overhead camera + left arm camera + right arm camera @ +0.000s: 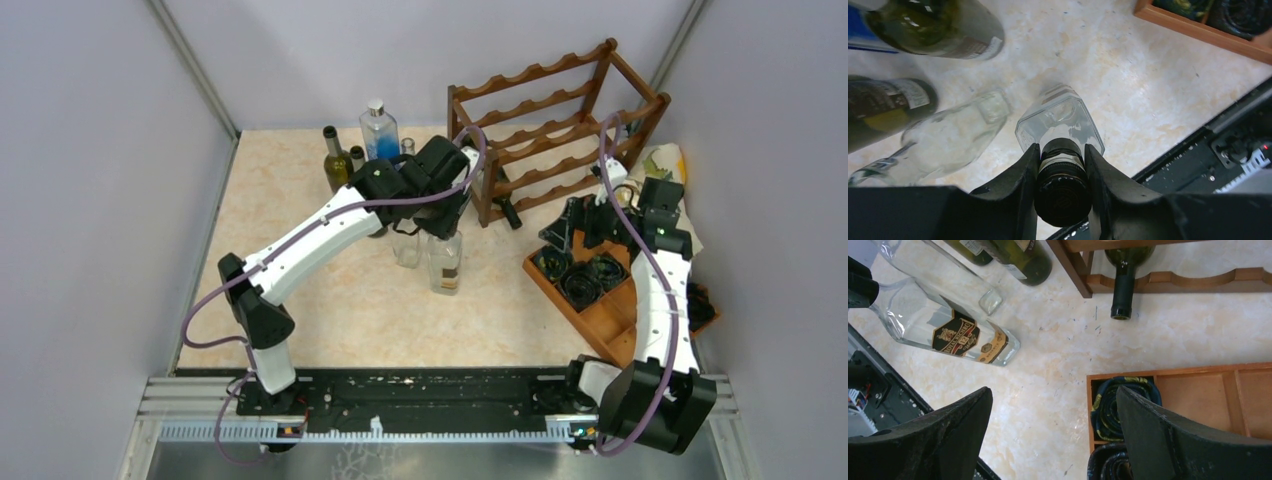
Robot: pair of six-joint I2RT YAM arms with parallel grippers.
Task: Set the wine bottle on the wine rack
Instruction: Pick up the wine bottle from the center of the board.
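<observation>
Left gripper (1062,152): clamped on the capped neck of the clear wine bottle (444,262), upright mid-bench, seemingly not yet lifted, with the wine rack (560,130) at the far right corner awaiting it and the right gripper (1053,392) spread wide, empty, above the wooden tray (1173,371).

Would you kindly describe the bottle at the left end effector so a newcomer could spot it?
From the dark wooden wine rack at the back, come forward toward the arms' bases. The clear square bottle is the upright bottle nearest them, its black cap between the fingers of the left end effector. Unlike the plain clear bottle beside it, it has angular shoulders and a dark label.
</observation>
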